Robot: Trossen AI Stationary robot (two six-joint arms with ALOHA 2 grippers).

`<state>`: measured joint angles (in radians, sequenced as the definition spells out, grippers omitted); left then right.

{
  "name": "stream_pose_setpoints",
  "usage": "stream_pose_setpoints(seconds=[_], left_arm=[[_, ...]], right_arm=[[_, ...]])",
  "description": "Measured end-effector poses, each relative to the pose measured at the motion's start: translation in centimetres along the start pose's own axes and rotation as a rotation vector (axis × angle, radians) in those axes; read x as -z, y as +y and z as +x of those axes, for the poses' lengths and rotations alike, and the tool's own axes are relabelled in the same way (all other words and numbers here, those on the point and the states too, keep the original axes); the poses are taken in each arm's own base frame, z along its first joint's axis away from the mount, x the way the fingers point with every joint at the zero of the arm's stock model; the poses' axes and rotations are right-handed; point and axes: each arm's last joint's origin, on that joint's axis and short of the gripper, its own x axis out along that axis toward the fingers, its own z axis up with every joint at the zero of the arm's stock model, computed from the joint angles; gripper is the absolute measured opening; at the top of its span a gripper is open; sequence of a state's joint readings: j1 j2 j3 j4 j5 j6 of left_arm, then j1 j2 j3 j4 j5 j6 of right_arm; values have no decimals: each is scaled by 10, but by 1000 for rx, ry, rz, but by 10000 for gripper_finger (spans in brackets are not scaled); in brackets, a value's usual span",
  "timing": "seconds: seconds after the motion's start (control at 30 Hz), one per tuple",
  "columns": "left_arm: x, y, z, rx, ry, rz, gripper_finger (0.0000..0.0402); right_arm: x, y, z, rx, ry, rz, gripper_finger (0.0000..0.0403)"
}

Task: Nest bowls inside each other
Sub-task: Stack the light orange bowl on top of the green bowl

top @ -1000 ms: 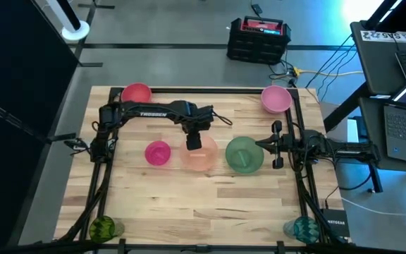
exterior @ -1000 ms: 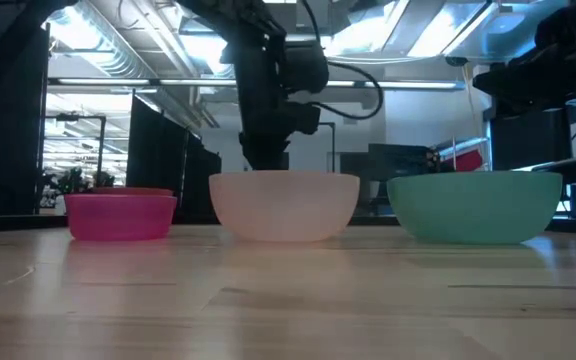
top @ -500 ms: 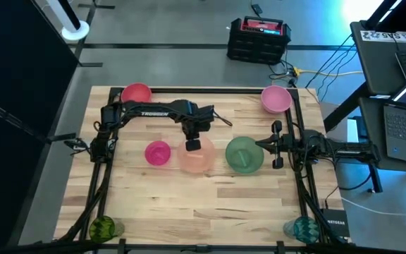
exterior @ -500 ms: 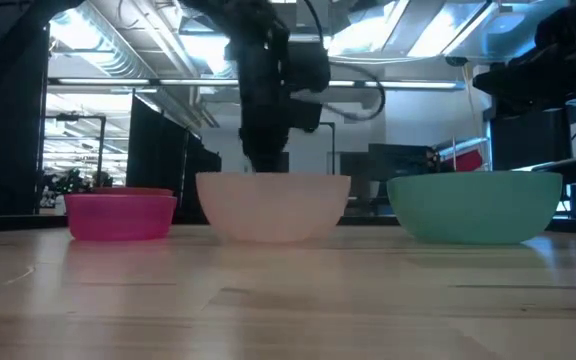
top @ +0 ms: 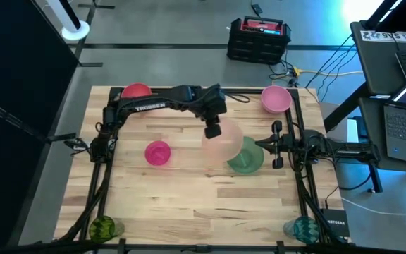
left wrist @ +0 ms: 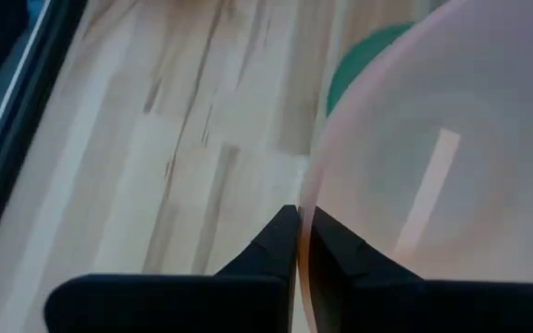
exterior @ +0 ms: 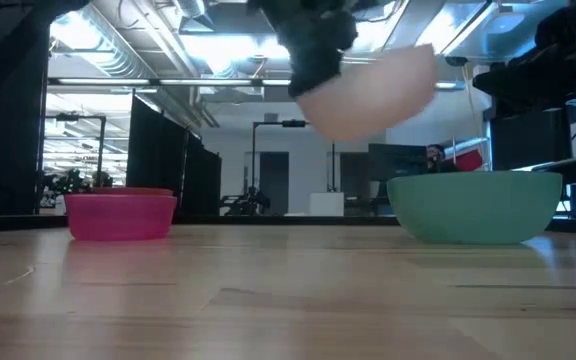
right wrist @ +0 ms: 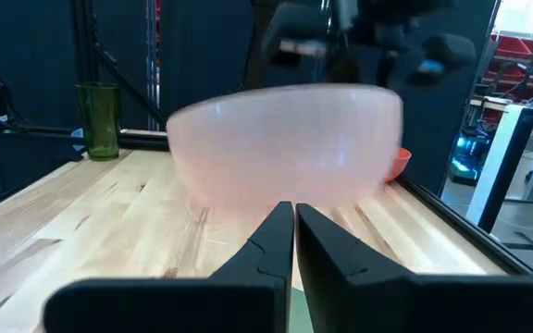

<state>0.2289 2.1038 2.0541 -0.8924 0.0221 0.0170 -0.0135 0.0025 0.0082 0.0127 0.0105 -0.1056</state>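
Note:
My left gripper [top: 212,130] is shut on the pale peach bowl [top: 224,138], which hangs in the air over the table's middle, beside the green bowl [top: 248,159] and partly above its rim. The low view shows the peach bowl [exterior: 373,88] tilted, well above the green bowl [exterior: 473,205]. The magenta bowl [top: 157,152] rests on its base on the table to the left. The coral bowl [top: 137,92] and the lilac-pink bowl [top: 276,99] stand at the far corners. My right gripper [top: 277,144] is shut and parked at the right edge, pointing level toward the peach bowl [right wrist: 285,139]. My left gripper pinches the peach bowl's rim [left wrist: 305,199] between its two fingers, one finger [left wrist: 345,259] inside the bowl and the other [left wrist: 265,252] outside its wall. The fingers slant down from the far left. The bowl is lifted clear of the table and tilted.
A patterned green cup [top: 103,227] stands at the near left corner and a teal cup [top: 303,227] at the near right corner. A black frame rail [top: 298,162] runs along the table's edges. Bare wood lies across the near half of the table.
My left gripper has risen and gone toward the table's right edge, toward the green bowl, tipping less steeply. The peach bowl, which stood on the table, is now lifted clear with it and tilted. The other bowls have stayed put.

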Motion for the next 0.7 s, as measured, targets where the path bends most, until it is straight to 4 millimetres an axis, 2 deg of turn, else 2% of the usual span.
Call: stream_pose_setpoints(seconds=[0.13, 0.27, 0.7], left_arm=[[-6, -9, 25, 59, -70, 5, 0], [-4, -18, 50, 103, -71, 19, 0], [-2, -25, 94, 150, -128, 39, 0]], right_arm=[[-4, -1, 0, 13, -40, -12, 1], [-4, -1, 0, 28, -41, -13, 1], [-5, -2, 0, 51, -44, -13, 1]])
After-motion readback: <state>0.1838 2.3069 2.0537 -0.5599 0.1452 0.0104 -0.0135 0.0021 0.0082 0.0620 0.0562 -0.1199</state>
